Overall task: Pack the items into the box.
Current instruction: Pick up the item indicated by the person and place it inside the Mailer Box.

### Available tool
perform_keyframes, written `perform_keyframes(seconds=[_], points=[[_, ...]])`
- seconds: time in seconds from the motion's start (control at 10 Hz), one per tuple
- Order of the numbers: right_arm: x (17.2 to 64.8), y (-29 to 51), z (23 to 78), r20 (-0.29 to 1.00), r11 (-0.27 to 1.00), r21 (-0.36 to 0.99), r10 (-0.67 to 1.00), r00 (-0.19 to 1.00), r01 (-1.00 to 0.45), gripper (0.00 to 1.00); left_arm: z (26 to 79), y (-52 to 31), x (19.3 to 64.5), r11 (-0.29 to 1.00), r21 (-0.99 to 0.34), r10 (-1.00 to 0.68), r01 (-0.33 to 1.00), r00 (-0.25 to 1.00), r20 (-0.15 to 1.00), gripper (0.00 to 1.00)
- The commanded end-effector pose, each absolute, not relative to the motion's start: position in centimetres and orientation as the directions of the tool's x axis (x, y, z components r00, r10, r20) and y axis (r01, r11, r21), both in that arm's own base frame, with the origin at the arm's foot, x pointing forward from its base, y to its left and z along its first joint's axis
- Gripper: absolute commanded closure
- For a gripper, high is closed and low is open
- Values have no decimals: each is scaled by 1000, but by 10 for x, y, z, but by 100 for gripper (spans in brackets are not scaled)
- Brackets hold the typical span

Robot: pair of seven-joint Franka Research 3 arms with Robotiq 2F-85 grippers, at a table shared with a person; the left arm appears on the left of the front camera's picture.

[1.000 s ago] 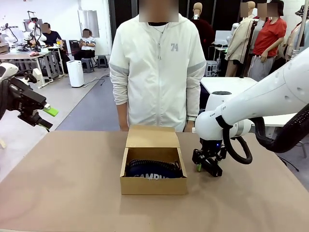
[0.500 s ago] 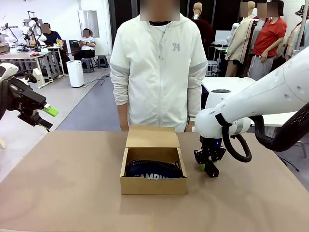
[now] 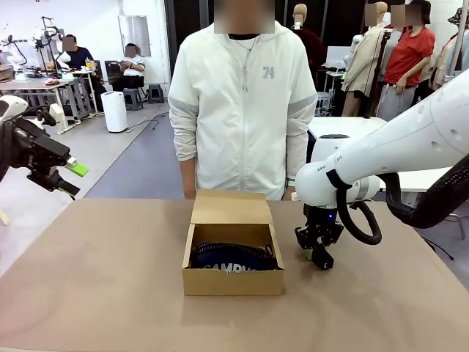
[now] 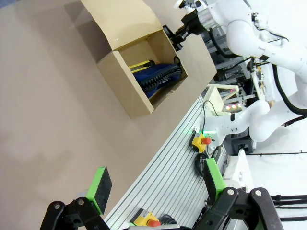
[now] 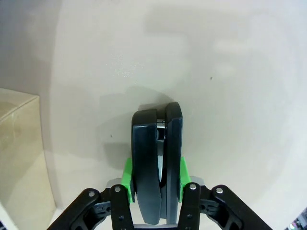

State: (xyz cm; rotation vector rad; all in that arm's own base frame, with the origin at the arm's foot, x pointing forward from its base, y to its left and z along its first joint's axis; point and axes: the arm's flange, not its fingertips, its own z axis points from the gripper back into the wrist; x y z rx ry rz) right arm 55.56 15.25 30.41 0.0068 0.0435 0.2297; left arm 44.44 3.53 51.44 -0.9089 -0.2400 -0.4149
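Frontally: right gripper low over table, just beside box's right wall; navy pouch inside box; left gripper raised at far left; person behind. Left wrist: jaws spread, empty; yellow stick beside pouch in box. Right wrist: green pads clamp black stapler, table beyond, box corner left.

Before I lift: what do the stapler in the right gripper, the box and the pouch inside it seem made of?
The small black stapler: likely moulded plastic, smooth with a soft sheen; a pale, metal-looking strip shows in its seam. The brown rectangular box: cardboard, matte, with a creased lid flap. The navy zip pouch: probably fabric, matte, with white printed letters.
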Motion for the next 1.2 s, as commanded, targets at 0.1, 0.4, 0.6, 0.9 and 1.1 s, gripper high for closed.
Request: perform_keyframes(seconds=[0.1,0.4,0.6,0.9,1.1], points=[[537,131,407,-186,962,36,274,943,-272,100,515,38,443,534,-711,-259,457,889,378,0],[467,114,495,-122,940,63,341,932,-336,100,515,38,443,534,-711,-259,457,889,378,0],[433,106,503,-64,918,135,384,921,-373,100,515,38,443,534,-711,-259,457,889,378,0],[431,110,523,-81,933,112,351,933,-341,100,515,38,443,534,-711,-259,457,889,378,0],[428,94,509,-65,942,161,309,949,-295,100,515,38,443,534,-711,-259,457,889,378,0]])
